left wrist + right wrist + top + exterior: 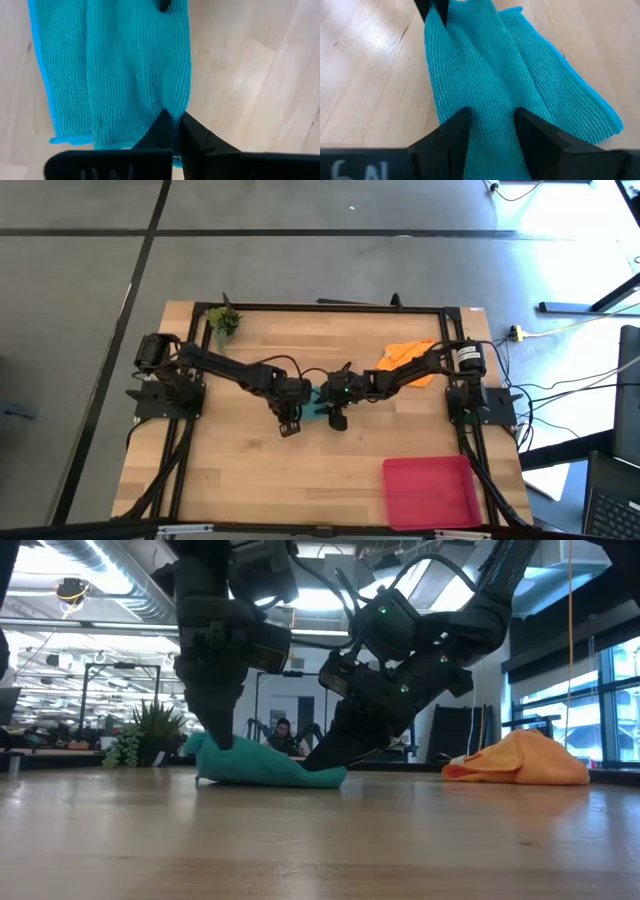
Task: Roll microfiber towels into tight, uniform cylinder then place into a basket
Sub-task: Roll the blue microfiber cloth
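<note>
Here the teal towel [490, 95] lies stretched between both pincers; left gripper [172, 131] pinches one end, right gripper [490, 132] sits part open around the other.

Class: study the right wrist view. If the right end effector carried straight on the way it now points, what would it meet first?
Right end effector already sits part open around one end of the teal towel. Straight ahead runs more towel, then probably the left end effector, shut on the far end; depth is uncertain.

Bright daylight glare at the high view's upper right, arms backlit dark in the low view
</note>
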Controlling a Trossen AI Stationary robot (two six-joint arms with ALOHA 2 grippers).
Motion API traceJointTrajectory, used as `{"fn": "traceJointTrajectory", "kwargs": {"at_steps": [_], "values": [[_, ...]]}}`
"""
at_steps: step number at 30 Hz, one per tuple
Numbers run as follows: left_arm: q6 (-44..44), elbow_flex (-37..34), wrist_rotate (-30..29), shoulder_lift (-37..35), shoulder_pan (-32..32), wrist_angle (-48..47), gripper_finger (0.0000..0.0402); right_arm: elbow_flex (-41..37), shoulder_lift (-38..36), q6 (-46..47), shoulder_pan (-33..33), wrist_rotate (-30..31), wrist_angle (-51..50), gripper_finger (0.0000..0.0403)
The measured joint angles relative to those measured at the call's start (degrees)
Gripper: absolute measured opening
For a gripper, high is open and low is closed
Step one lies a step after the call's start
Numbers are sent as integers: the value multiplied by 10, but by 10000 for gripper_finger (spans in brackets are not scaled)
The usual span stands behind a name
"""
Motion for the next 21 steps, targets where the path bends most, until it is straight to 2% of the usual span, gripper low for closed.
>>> {"fn": "traceJointTrajectory", "kwargs": {"at_steps": [12, 21], "values": [[2, 0, 43, -5, 58, 2, 1, 0, 0, -2, 0, 2, -1, 163], [-2, 0, 131, -5, 79, -6, 1, 0, 0, -2, 0, 2, -1, 163]]}}
